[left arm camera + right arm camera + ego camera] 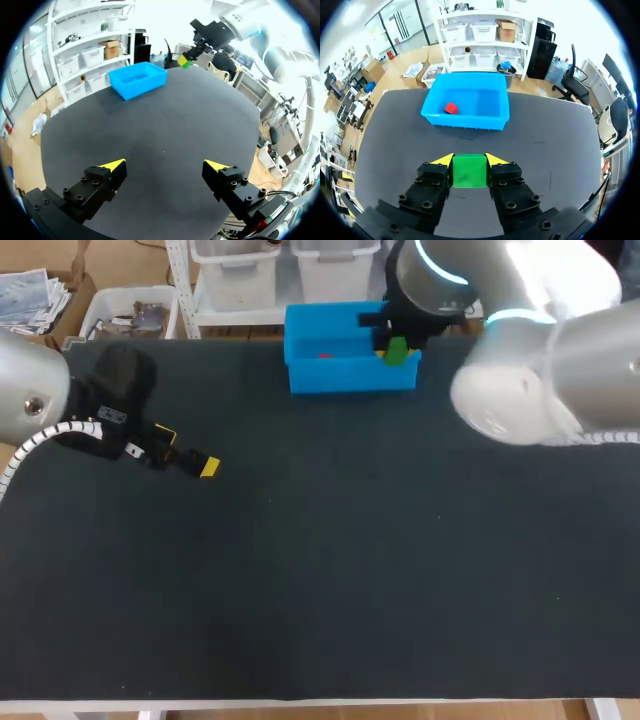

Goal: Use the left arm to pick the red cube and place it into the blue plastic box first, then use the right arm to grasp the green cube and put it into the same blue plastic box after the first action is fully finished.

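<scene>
The blue plastic box [345,375] stands at the table's far edge, with the red cube [324,355] lying inside it. From the right wrist, the red cube [451,108] shows in the box [465,120] ahead of the fingers. My right gripper [392,348] hangs over the box's right end, shut on the green cube [397,351]. That green cube [469,170] fills the gap between both yellow tips of the right gripper [469,161]. My left gripper [188,453] hangs raised over the table's left, open and empty. Seen from its own wrist, the left gripper [165,167] is far from the box [137,79].
Dark table mat [330,560] stretches wide between the left gripper and the box. My right arm's large white links [520,390] hang over the table's far right.
</scene>
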Controlling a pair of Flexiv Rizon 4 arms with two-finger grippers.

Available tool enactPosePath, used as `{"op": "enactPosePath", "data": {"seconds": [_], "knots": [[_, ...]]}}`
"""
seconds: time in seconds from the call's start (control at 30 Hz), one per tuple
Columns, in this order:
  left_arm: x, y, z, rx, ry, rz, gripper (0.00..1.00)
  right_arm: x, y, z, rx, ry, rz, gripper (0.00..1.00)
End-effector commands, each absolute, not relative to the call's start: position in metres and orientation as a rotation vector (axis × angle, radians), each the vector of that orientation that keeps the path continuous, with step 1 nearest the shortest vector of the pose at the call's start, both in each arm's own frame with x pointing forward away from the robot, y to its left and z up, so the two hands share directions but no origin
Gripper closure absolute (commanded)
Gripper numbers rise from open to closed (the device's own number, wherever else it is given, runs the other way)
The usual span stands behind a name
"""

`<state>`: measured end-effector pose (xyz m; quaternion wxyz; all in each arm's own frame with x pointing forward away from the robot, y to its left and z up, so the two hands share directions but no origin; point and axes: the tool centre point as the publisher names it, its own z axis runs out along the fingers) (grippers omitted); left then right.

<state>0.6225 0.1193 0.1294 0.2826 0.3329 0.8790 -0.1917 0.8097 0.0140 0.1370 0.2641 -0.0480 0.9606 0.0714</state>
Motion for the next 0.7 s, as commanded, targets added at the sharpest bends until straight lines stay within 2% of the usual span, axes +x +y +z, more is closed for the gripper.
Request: {"op": "enactPosePath", "data": {"seconds": [0.03,0.4,0.7], "knots": [[0.623,0.121,0.128,0.895,2.347,-0.523,0.00,0.801,0.008,0.135,-0.116,2.446,0.210,1.00],[0.623,0.121,0.128,0.895,2.347,-0.523,0.00,0.817,0.013,0.134,-0.118,2.450,0.243,1.00],[0.623,0.121,0.128,0.895,2.347,-0.523,0.00,0.853,0.019,0.129,-0.130,2.449,0.263,1.00]]}}
